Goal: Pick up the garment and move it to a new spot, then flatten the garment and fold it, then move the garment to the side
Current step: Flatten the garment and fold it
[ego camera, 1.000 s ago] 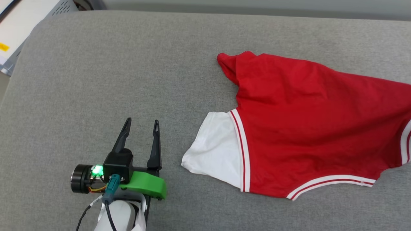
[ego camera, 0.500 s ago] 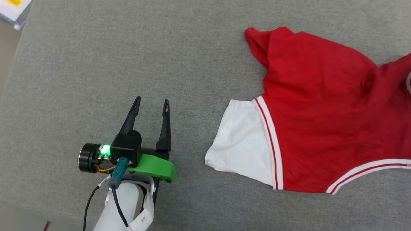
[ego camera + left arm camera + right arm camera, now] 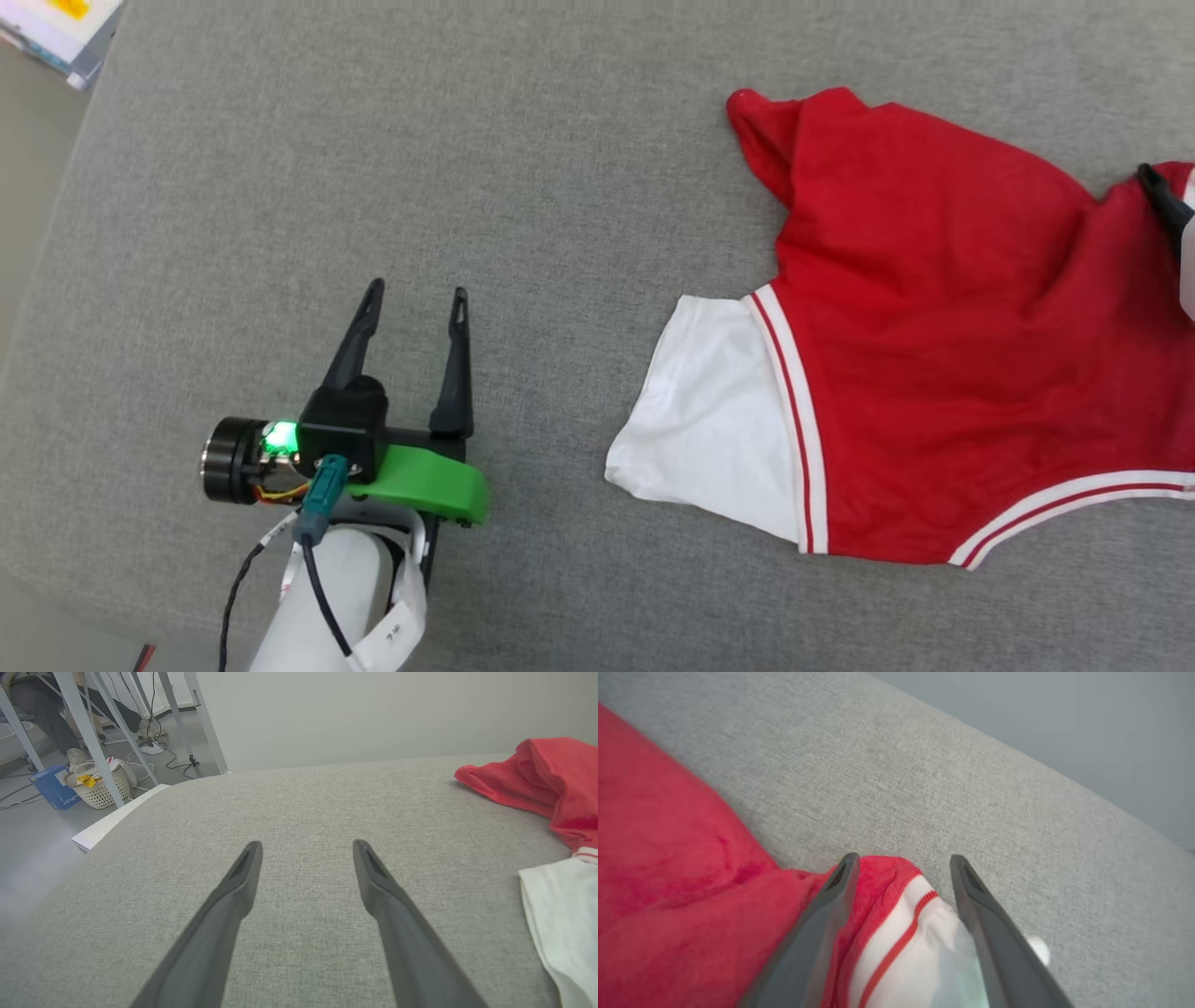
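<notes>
One garment [image 3: 934,355]: lies rumpled on grey pad [image 3: 467,140], robot's right. Soft, light, limp; probably best pinched at hem or shoulder corners. Left gripper [image 3: 416,289]: wide open, empty, well apart. Right gripper [image 3: 903,857]: spread astride striped sleeve trim, not clamping.

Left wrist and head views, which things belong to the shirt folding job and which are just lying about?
Job: garment, left gripper, right gripper.
Lying about: basket, blue box, floor cables.
</notes>
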Motion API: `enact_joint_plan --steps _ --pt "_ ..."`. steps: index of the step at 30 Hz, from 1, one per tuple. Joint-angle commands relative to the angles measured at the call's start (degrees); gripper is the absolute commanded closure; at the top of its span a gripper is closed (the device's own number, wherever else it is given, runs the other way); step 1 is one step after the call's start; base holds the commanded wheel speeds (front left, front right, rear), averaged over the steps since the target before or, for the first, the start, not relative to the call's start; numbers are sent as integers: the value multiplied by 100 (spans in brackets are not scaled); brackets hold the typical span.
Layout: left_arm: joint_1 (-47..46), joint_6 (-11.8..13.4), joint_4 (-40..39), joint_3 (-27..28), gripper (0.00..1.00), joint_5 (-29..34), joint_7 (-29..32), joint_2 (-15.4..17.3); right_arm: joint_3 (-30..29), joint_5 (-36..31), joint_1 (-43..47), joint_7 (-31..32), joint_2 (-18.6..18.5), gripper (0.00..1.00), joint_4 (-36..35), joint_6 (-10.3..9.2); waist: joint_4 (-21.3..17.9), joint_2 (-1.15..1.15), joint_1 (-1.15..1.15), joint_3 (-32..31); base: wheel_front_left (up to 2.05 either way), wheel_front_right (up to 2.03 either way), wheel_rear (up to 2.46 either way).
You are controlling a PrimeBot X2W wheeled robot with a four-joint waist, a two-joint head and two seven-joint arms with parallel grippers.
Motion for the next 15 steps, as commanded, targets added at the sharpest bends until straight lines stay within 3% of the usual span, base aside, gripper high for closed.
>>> enact_joint_plan --steps 1,4,10,12,15 --pt "88 -49 -9 61 0 56 -33 97 22 8 115 -359 -52 0 -45 -4 -318 38 0 -371 0 0 0" --pt "100 -154 -29 128 0 39 -33 229 -37 -43 294 -928 -67 0 -213 -4 -467 38 0 -553 0 0 0" --pt "-158 -596 58 136 0 -62 66 620 -528 -153 969 -1645 64 0 -941 -4 -661 38 0 -873 0 0 0" --pt "-351 -757 64 81 0 -160 294 755 -774 -193 1292 -1712 141 0 -1271 -4 -700 38 0 -951 0 0 0" --pt "-768 -968 -24 -181 0 -612 1180 1020 -1261 -409 1979 -1617 292 0 -1980 -4 -764 38 0 -1082 0 0 0"
